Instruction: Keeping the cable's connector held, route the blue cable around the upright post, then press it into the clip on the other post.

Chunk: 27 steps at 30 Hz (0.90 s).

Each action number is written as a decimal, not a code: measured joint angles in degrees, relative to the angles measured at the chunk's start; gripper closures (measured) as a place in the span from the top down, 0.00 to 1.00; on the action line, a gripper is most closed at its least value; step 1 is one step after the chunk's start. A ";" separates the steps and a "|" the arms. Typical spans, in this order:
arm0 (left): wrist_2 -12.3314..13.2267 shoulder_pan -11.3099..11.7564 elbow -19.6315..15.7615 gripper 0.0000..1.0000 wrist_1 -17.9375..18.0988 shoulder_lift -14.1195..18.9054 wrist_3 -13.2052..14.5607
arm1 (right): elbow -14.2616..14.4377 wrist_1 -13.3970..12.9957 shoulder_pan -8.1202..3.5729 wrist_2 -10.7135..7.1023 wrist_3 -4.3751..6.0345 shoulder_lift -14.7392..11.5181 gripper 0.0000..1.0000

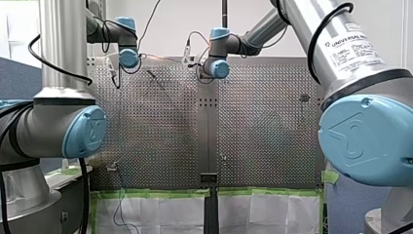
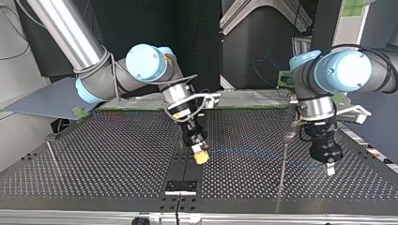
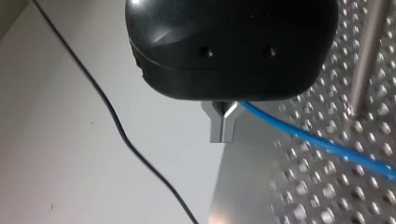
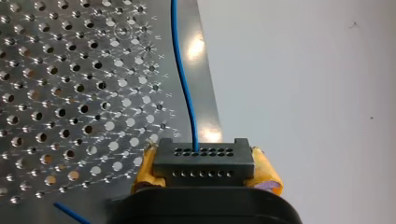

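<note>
Near the tabletop's edge closest to the top view's camera, our right gripper (image 4: 204,163) has its yellow pads (image 4: 264,168) clamped on the two ends of a black rectangular connector block (image 4: 205,151) with two rows of small holes. A thin blue cable (image 4: 183,79) leaves one hole in the block's upper row and runs ahead beside the smooth edge strip of the perforated metal tabletop (image 4: 56,93). In the top view we see the cable lie low over the tabletop towards the right-hand edge, meet a slim upright metal post (image 2: 283,161) and reach our left gripper (image 2: 330,171), which hangs just beside that post. We cannot tell on which side of the post the cable passes. Our left gripper's metal fingers (image 3: 224,126) are pressed together under its black body, with the cable coming out from between them. A second thin post (image 2: 50,151) stands near the tabletop's left-hand edge, well apart. Beyond the edge a thin black wire (image 3: 116,126) crosses the pale floor
</note>
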 joint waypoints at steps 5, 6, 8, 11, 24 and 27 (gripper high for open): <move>2.28 1.71 0.52 0.00 0.05 -1.35 -0.58 | -0.85 0.36 0.01 -0.28 -0.04 1.42 0.00; 2.74 1.87 0.57 0.00 0.10 -1.46 -0.66 | -1.02 0.40 0.02 -0.31 -0.05 1.66 0.00; 3.89 2.19 0.71 0.00 0.40 -1.59 -1.04 | -1.36 0.46 0.02 -0.38 -0.07 2.14 0.00; 5.47 2.42 1.12 0.00 0.65 -2.06 -1.74 | -1.74 0.46 0.03 -0.48 -0.09 2.62 0.00; 8.51 2.77 1.86 0.00 0.56 -7.06 -2.45 | -2.24 0.33 -0.39 -0.55 -0.30 5.19 0.00; 9.24 2.78 1.87 0.00 0.74 -8.33 -2.50 | -2.35 0.26 -0.41 -0.53 -0.39 6.09 0.00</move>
